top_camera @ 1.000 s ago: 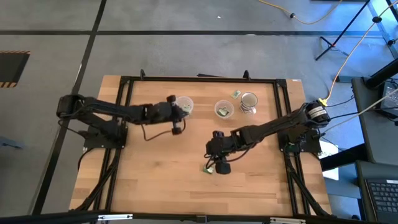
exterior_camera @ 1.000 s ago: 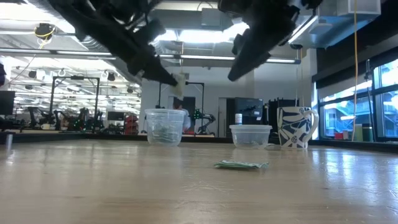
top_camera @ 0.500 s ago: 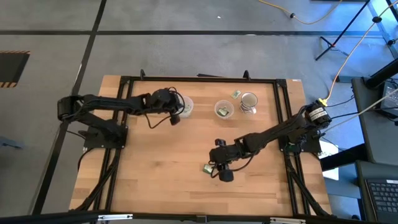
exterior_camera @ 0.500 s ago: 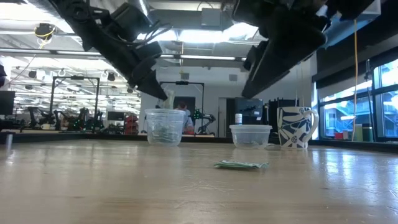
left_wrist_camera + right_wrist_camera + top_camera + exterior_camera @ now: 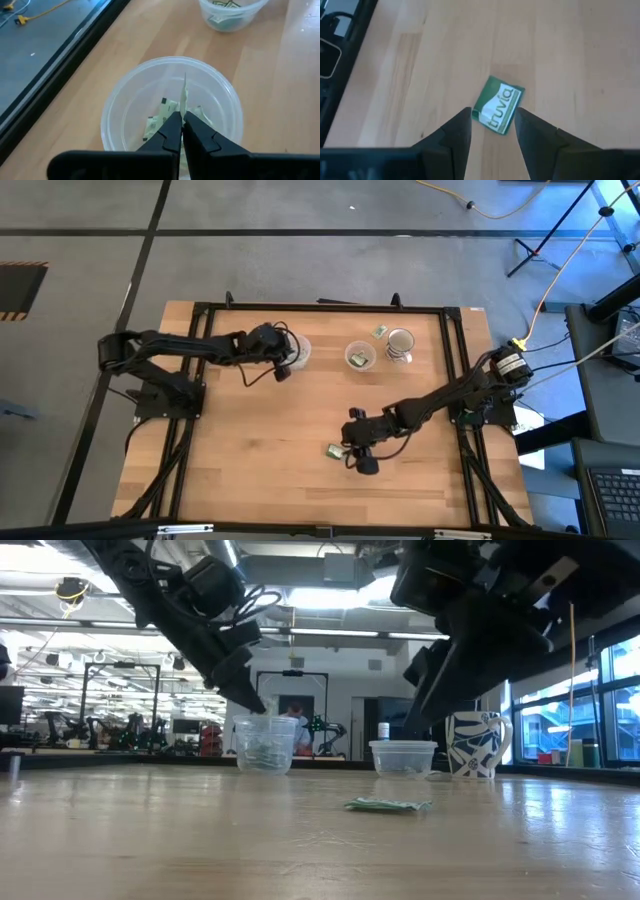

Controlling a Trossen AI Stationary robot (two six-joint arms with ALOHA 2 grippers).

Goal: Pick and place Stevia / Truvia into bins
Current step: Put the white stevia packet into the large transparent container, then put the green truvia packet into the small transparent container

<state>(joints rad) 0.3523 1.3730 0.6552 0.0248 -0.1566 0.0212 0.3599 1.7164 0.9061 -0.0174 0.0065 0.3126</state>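
A clear cup (image 5: 297, 352) with several green-and-white sachets in it (image 5: 162, 117) stands on the table's far half. My left gripper (image 5: 181, 116) hovers over its mouth (image 5: 265, 720), shut on one sachet (image 5: 184, 92). A second clear cup (image 5: 360, 357) holding sachets stands to its right. One Truvia sachet (image 5: 498, 105) lies flat on the wood (image 5: 335, 450). My right gripper (image 5: 492, 111) is open above it, one finger on either side, touching nothing. My left gripper pinches a single sachet between its two fingertips (image 5: 172, 125), seen edge-on. The free part of the sachet (image 5: 184, 87) sticks out beyond the tips, down into the cup's mouth. The fingers come slanting from above and the table's left. The sachet is lifted clear.
A blue-and-white mug (image 5: 400, 343) stands right of the second cup, and a loose sachet (image 5: 380, 331) lies near the far edge. A black frame (image 5: 200, 320) rings the tabletop. Bare wood stretches along the near and left parts of the table.
My left gripper has carried its sachet toward the far edge and down to the left cup's mouth, staying shut. My right gripper has moved toward the near edge and down over the sachet on the wood. That sachet has not moved.
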